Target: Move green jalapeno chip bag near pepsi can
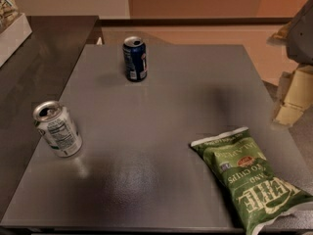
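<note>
The green jalapeno chip bag (247, 176) lies flat at the front right of the grey table (171, 106), its white lettering upside down to me and one end reaching the table's front edge. The pepsi can (134, 58), dark blue with a silver top, stands upright at the back of the table, left of centre, far from the bag. My gripper (293, 98) shows as a beige part at the right edge of the view, beside the table's right side, above and to the right of the bag, holding nothing.
A silver-white can (57, 128) with a nutrition label stands at the table's left edge. A dark counter (34, 67) adjoins the table on the left, with a white box (12, 31) at its far left. An orange-brown wall runs behind.
</note>
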`<act>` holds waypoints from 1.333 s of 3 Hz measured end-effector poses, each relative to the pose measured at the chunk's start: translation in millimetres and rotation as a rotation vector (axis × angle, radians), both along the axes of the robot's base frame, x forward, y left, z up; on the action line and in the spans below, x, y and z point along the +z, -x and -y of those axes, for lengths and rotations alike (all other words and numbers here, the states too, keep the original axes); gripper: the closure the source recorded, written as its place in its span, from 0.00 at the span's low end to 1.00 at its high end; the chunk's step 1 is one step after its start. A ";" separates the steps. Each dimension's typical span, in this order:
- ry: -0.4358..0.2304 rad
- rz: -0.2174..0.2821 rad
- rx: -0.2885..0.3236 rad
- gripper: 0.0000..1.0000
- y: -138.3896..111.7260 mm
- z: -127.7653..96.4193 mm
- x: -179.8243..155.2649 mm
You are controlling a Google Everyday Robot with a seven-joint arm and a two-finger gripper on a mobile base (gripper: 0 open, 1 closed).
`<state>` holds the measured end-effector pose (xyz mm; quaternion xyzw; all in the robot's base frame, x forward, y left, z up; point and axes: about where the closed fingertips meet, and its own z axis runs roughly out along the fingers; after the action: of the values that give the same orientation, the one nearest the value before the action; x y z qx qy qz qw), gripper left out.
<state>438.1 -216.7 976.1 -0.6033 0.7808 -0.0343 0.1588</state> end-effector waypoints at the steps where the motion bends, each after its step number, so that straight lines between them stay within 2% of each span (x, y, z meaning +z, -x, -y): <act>1: 0.000 0.000 0.000 0.00 0.0 0.0 0.0; 2: -0.009 -0.020 -0.049 0.00 3.3 1.9 -6.3; 3: -0.041 -0.082 -0.144 0.00 16.5 4.9 -23.2; 4: -0.085 -0.159 -0.267 0.00 33.1 5.9 -41.4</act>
<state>405.0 -222.6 934.7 -0.4878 0.8648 0.0259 0.1162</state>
